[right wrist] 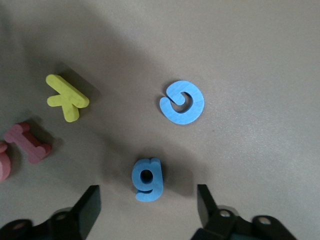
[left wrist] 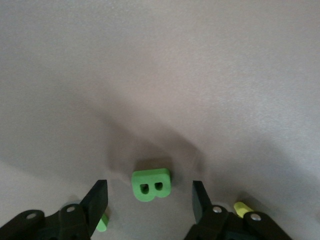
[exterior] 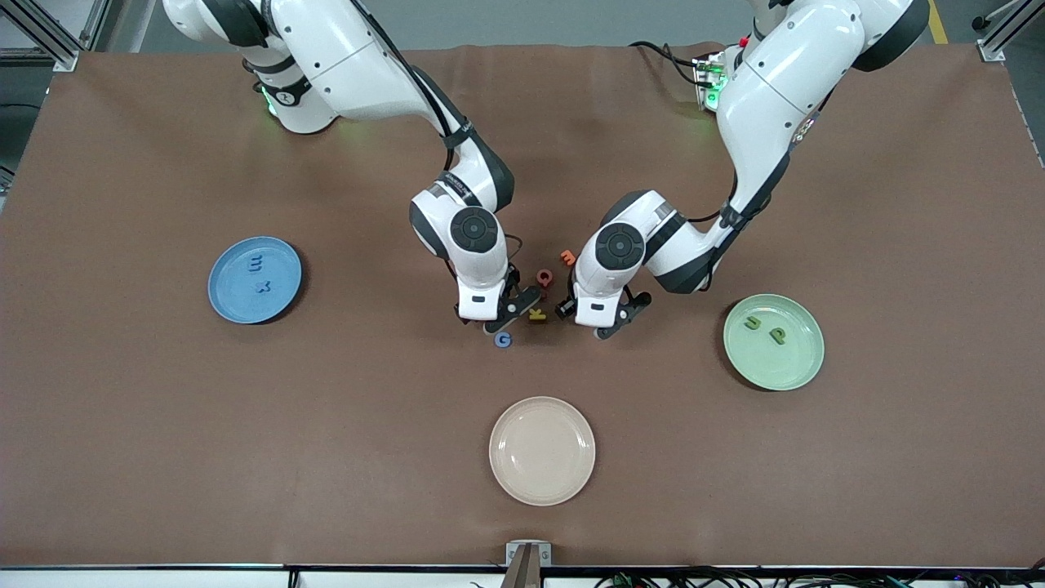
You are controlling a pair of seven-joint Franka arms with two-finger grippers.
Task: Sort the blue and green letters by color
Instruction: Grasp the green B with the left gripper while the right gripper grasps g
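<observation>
My left gripper (exterior: 611, 320) is open and low over the table, with a green B (left wrist: 150, 184) lying flat between its fingers (left wrist: 150, 195). Part of another green piece (left wrist: 102, 223) shows by one finger. My right gripper (exterior: 495, 315) is open and low over a blue 9-like piece (right wrist: 148, 179), which lies between its fingers (right wrist: 147, 195). A blue G (right wrist: 180, 102) lies just past it, nearer the front camera (exterior: 503, 339). The blue plate (exterior: 237, 304) holds a blue E (exterior: 255, 263) and X (exterior: 262, 286). The green plate (exterior: 784, 369) holds a green U (exterior: 753, 322) and P (exterior: 779, 335).
A yellow K (exterior: 536, 314) lies between the two grippers and shows in the right wrist view (right wrist: 66, 96). A red letter (exterior: 545, 278) and an orange one (exterior: 567, 257) lie farther from the front camera. A beige plate (exterior: 542, 450) sits near the front edge.
</observation>
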